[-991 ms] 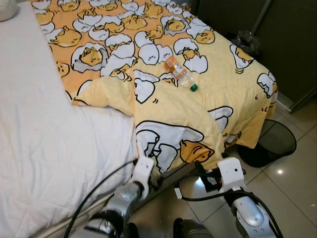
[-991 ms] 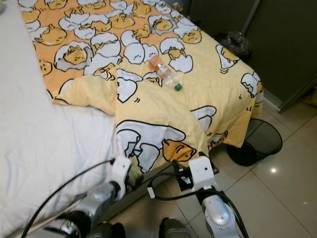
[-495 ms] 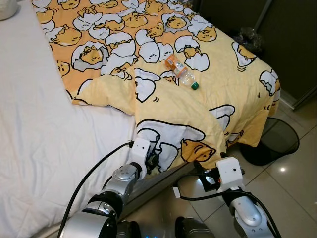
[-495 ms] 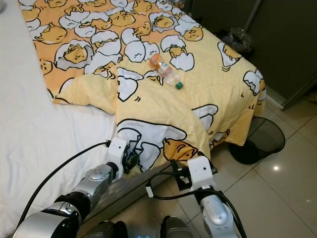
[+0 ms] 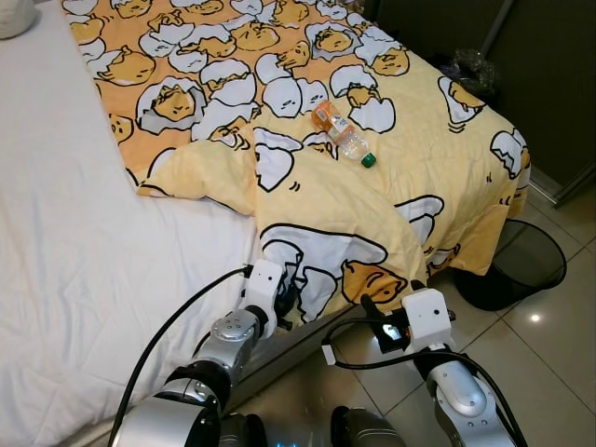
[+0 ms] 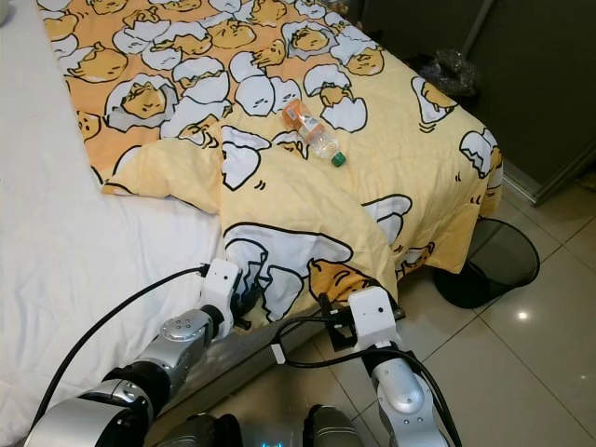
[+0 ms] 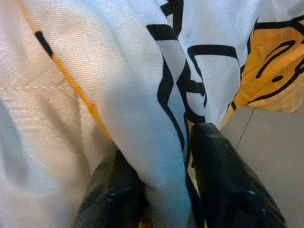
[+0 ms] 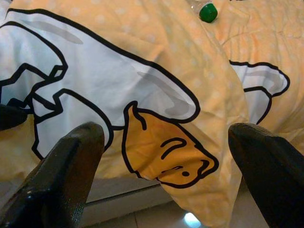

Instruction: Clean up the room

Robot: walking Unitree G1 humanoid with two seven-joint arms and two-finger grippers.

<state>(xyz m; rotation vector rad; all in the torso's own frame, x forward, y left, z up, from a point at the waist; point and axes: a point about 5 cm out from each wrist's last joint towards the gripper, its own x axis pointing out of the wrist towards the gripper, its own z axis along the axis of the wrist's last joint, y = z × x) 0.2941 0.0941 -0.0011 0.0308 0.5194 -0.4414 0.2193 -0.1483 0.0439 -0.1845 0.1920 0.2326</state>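
1. Left eye view: a yellow quilt (image 5: 372, 200) printed with egg characters covers the far part of the bed (image 5: 65, 251), and one folded corner of it hangs over the bed's edge. A plastic bottle (image 5: 340, 136) with an orange label and green cap lies on its side on the quilt, well apart from both arms. The left hand (image 5: 287, 300) is at the hanging quilt edge. The right hand (image 5: 365, 307) is just below that hanging corner, above the tiled floor (image 5: 549, 363). A black mesh bin (image 5: 514, 268) stands on the floor beside the bed's corner.

2. Right eye view: the same layout; a white sheet (image 6: 56, 270) covers the near part of the bed.

3. Left wrist view: the two black fingers (image 7: 223, 175) sit narrowly apart with a fold of the quilt's white and black print pinched between them.

4. Right wrist view: the fingers (image 8: 61, 175) are spread wide, holding nothing, pointed at the orange-faced corner of the quilt. The bottle's green cap (image 8: 207, 12) shows beyond.
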